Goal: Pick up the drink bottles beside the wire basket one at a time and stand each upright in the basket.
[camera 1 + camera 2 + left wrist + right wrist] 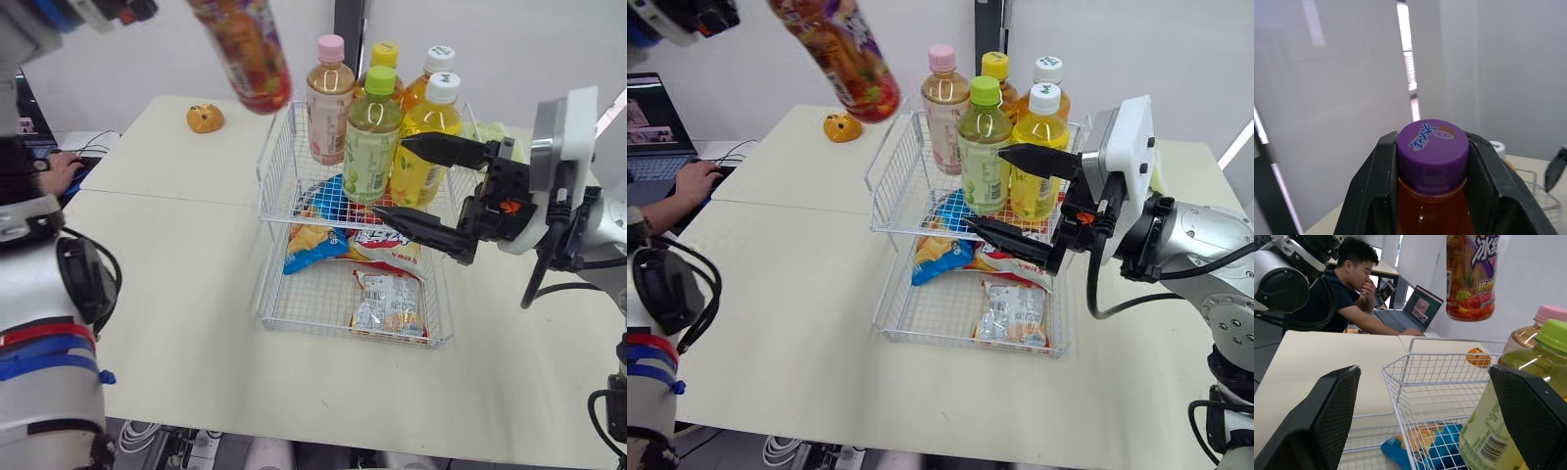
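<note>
Overhead, the left end effector [1432, 147] clamps the neck of a purple-capped drink bottle [245, 54], holding it tilted in the air above the bench [176, 323], just left of the wire basket [277, 162], where 5 bottles [372, 147] stand upright. The right end effector [390, 176] hovers beside them, fingers apart.

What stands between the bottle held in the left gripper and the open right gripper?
In the left eye view, the pink-capped bottle and the green-capped bottle, standing in the wire basket, lie between the held bottle and the right gripper.
</note>
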